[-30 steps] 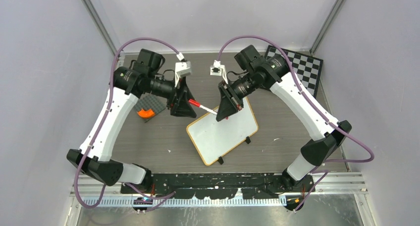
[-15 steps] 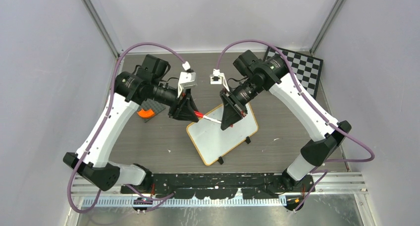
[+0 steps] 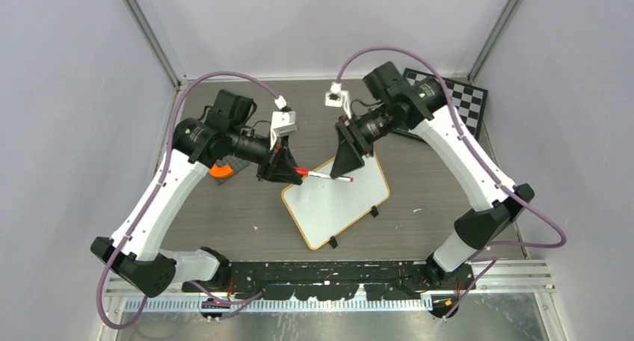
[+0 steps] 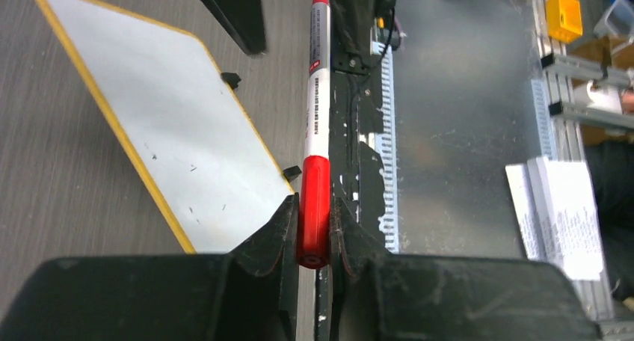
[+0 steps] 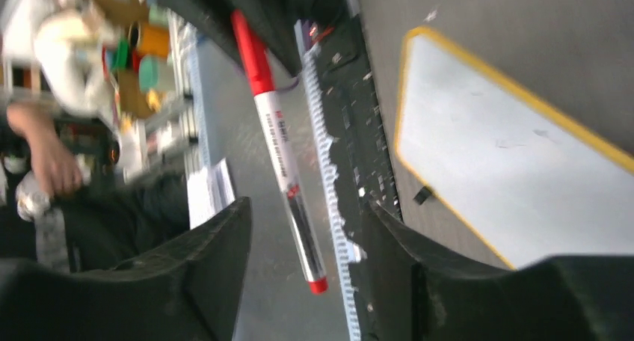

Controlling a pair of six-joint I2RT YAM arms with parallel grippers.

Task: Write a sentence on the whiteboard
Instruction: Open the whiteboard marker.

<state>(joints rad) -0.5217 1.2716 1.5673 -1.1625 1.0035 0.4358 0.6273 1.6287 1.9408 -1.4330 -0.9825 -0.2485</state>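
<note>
Pinching the red cap end of the marker [image 4: 317, 117] tight in our left fingers [image 4: 275, 236], we are holding our right fingers [image 5: 217, 251] apart, either side of its other end; the whiteboard [image 3: 336, 199] is lying on the worktop [image 3: 224, 214] below both.

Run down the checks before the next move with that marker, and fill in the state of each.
1. Left gripper gripping the marker: ok, jaws closed on its red cap.
2. Right gripper clear of the marker: ok, jaws open on either side of it, not touching.
3. Writing tip exposed: not ok, the cap looks to be on.
4. Whiteboard lying on the table under the marker: ok.
5. Board surface free for writing: ok, blank apart from faint specks.
</note>
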